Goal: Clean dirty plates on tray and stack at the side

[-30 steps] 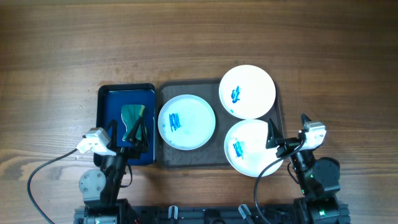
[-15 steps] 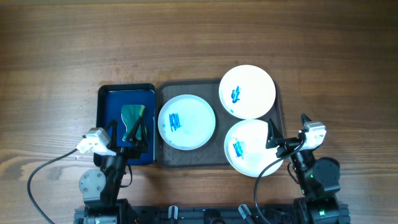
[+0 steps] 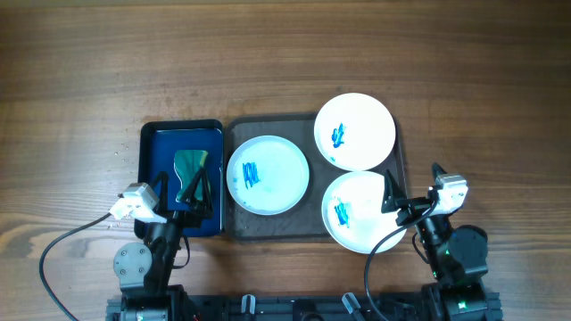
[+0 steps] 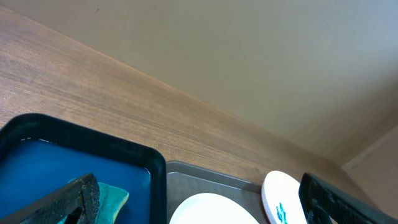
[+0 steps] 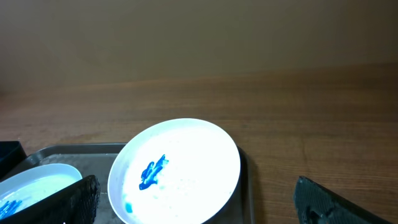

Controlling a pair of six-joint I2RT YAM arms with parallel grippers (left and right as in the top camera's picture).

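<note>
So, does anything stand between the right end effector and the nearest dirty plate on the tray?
Nothing visible does. The right end effector is open at the right edge of the nearest dirty plate on the tray, with no other object between them.

Teal sponge in blue tray; grey tray alongside, carrying white plate, smeared plate

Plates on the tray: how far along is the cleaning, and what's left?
Nothing looks done: the left plate, upper right plate and lower right plate all carry blue marks and sit on the grey tray; none is stacked aside. In hand: nothing. The left gripper, open, hangs over the green sponge in the blue tray; the right gripper is open and empty. Left: wipe and stack all three.
</note>
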